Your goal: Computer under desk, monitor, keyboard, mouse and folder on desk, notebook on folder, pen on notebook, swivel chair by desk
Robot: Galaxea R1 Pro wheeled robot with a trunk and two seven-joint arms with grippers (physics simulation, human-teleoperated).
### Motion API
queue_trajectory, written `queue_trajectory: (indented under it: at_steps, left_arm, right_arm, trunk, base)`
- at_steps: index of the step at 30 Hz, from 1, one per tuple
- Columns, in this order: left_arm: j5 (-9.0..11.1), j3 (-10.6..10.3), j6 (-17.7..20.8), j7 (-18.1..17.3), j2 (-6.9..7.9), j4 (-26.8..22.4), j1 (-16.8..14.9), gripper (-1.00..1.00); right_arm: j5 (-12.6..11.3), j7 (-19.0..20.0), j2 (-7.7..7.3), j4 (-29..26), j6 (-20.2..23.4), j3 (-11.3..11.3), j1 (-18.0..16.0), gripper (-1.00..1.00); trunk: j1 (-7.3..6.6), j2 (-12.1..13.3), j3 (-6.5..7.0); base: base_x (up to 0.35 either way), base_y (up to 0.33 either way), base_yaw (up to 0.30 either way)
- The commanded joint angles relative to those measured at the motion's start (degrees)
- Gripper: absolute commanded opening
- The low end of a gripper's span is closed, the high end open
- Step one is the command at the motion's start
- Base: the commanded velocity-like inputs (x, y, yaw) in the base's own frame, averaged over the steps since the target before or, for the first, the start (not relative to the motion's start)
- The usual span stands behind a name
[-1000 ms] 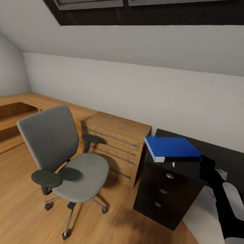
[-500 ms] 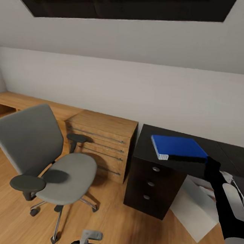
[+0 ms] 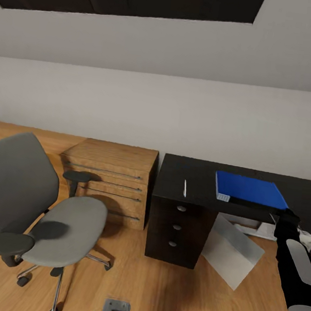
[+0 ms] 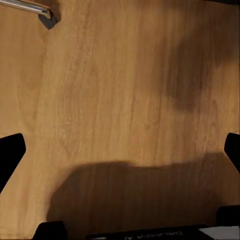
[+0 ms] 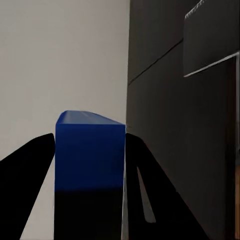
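Observation:
My right gripper (image 3: pixel 283 217) is shut on the black spine end of the bright blue folder (image 3: pixel 248 188). It holds the folder flat, low over the glossy black desk (image 3: pixel 182 170); whether the two touch cannot be told. In the right wrist view the folder (image 5: pixel 90 145) sits between both dark fingers (image 5: pixel 30 170). A slim white pen (image 3: pixel 185 188) lies on the desk left of the folder. The grey swivel chair (image 3: pixel 65 222) stands on the floor at the left, its seat bare. My left gripper (image 4: pixel 120 150) hangs open over the wooden floor.
A wooden drawer chest (image 3: pixel 109 177) stands between chair and desk. The desk's left end rests on a black cabinet with three round knobs (image 3: pixel 176 228). A light grey box, the computer (image 3: pixel 233 254), leans under the desk. A sloped ceiling with a skylight is above.
The head view has swung right and down. My right gripper has carried the folder rightward along the desk, away from its left corner, uncovering the pen.

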Motion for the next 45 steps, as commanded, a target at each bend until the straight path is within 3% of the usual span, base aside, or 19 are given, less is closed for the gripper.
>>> queue_trajectory:
  at_steps: [1,45]
  left_arm:
    - [0.6,-0.1,0.2,0.5,0.00,0.2,0.0,1.00]
    - [0.5,-0.1,0.0,0.6,0.00,0.8,0.0,1.00]
  right_arm:
    - [-0.4,-0.1,-0.03,0.0,-0.3,0.1,0.0,-1.00]
    - [-0.5,0.9,-0.03,0.5,-0.3,-1.2,0.0,-1.00]
  trunk:
    - [0.00,0.0,-0.11]
    - [0.00,0.0,-2.53]
  base:
    - [0.000,0.000,-0.247]
    - [0.000,0.000,-0.242]
